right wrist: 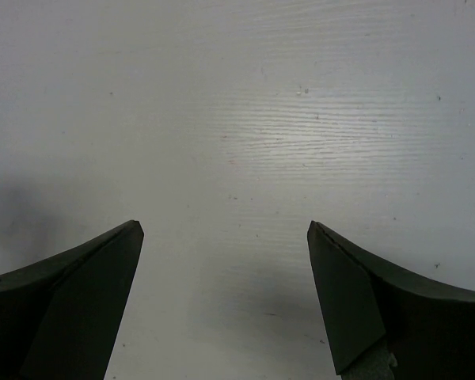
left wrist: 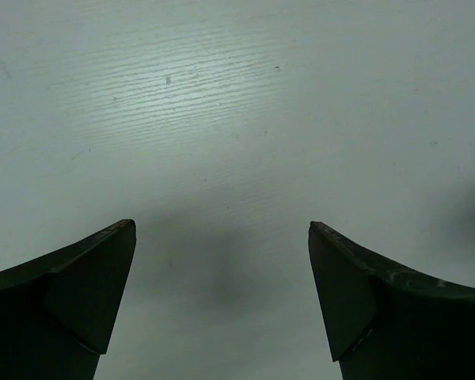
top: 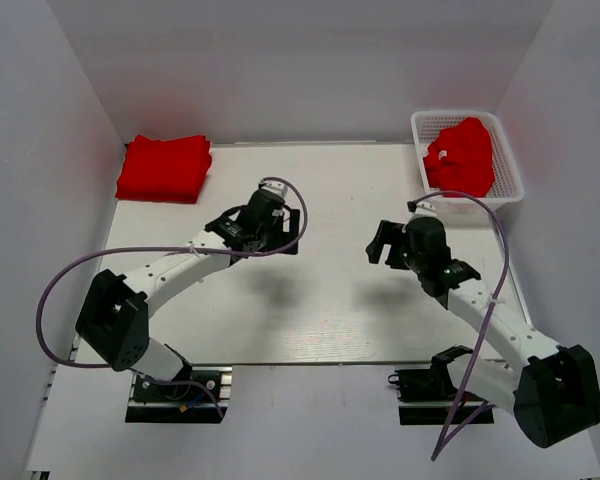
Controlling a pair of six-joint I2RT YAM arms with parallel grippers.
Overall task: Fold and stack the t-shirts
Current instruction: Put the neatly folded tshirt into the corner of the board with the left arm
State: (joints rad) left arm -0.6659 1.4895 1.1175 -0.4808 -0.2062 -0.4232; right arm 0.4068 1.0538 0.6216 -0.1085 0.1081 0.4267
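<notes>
A folded pile of red t-shirts lies at the table's far left corner. More crumpled red t-shirts fill the white basket at the far right. My left gripper hovers over the middle of the table, open, with only bare tabletop between its fingers. My right gripper hangs over the table right of centre, also open and empty, its fingers spread wide. Neither wrist view shows any cloth.
The white table is walled in by pale panels on the left, back and right. Purple cables loop from both arms. The arm bases sit at the near edge.
</notes>
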